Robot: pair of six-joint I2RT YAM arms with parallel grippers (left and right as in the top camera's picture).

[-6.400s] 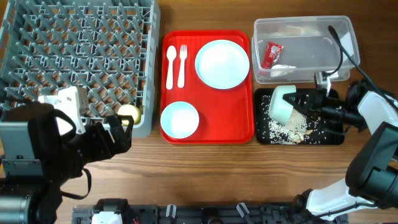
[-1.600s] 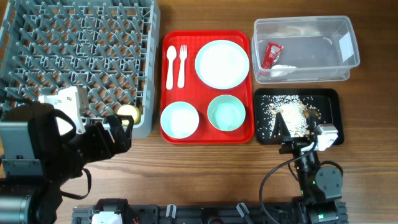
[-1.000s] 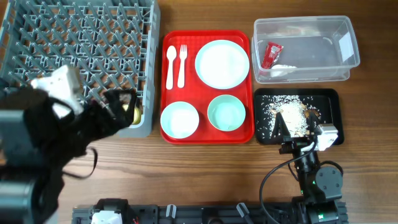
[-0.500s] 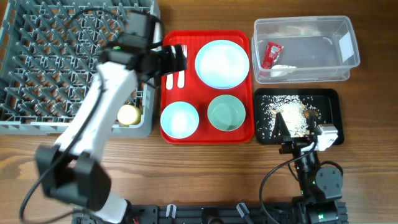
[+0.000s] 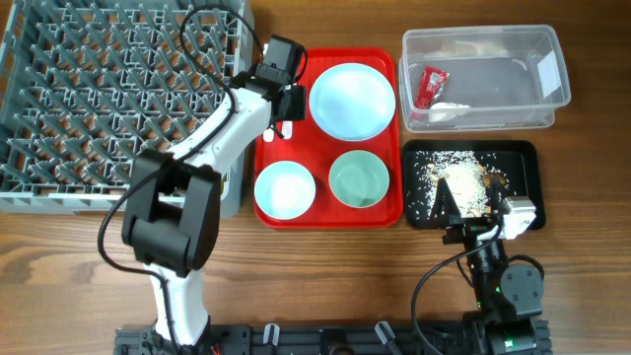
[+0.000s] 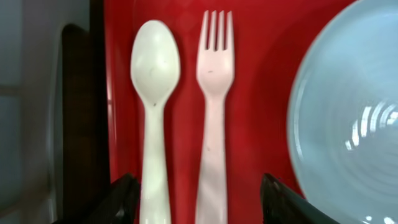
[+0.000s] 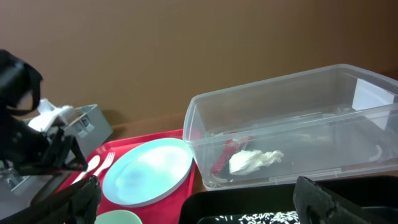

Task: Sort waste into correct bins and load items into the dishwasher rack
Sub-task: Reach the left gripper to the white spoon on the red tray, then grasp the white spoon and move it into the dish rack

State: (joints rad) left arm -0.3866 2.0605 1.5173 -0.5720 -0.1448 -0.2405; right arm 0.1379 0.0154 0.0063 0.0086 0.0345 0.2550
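Observation:
My left gripper [image 5: 282,106] [image 6: 202,202] hangs low over the left side of the red serving tray [image 5: 325,212], open. Its fingertips [image 6: 124,199] stand either side of the handles of the white spoon [image 6: 154,93] and fork [image 6: 212,93], which lie side by side. The pale blue plate [image 5: 352,101] [image 6: 348,112] lies just right of them. Two small bowls [image 5: 285,189] [image 5: 359,178] sit on the tray's front half. My right gripper [image 5: 465,209] [image 7: 202,205] is open and empty at the front of the black tray [image 5: 527,187], which holds crumbs [image 5: 463,187].
The grey dishwasher rack [image 5: 99,89] fills the left side, its right wall beside the left arm. The clear tub [image 5: 483,39] at the back right holds the red wrapper [image 5: 432,87] and white scrap [image 5: 449,110]. Bare wood runs along the front.
The left arm has swung from the rack's front corner across to the red tray and come down over the spoon and fork, its jaws narrowing. The right arm has shifted a little, turned and opened its jaws.

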